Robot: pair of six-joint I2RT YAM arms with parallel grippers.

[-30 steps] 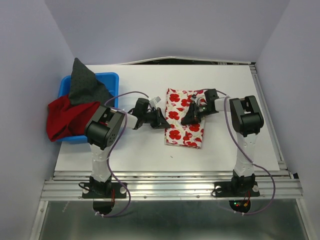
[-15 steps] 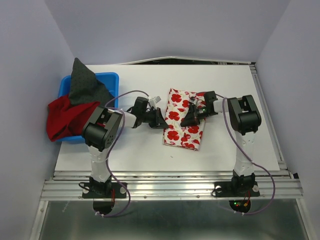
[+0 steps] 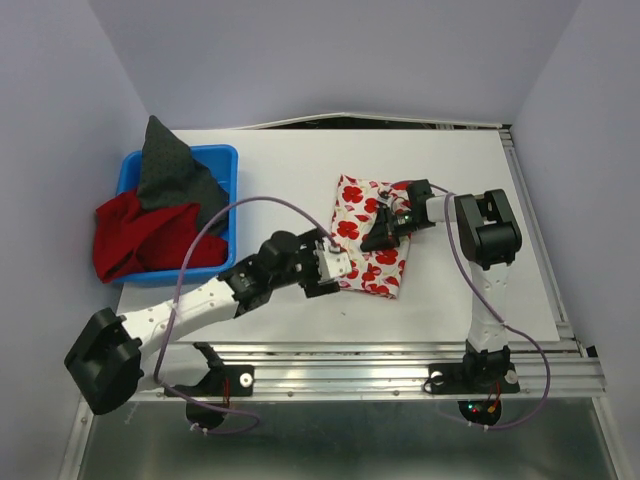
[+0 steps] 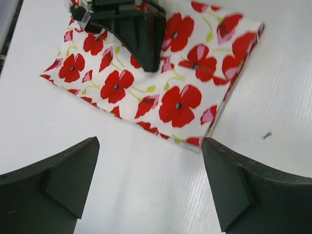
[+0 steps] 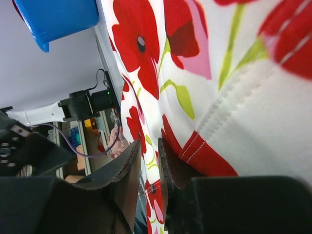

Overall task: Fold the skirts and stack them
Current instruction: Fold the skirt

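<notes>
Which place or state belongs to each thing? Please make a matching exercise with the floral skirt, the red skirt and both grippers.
Things:
1. floral skirt
2. red skirt
3. left gripper
4. right gripper

Places or states:
A. open, over the table at the floral skirt's near edge
B. draped over the bin's rim
C. folded, flat on the table
D. resting on top of the floral skirt

Pairs: 1-C; 2-B; 3-A; 4-D
</notes>
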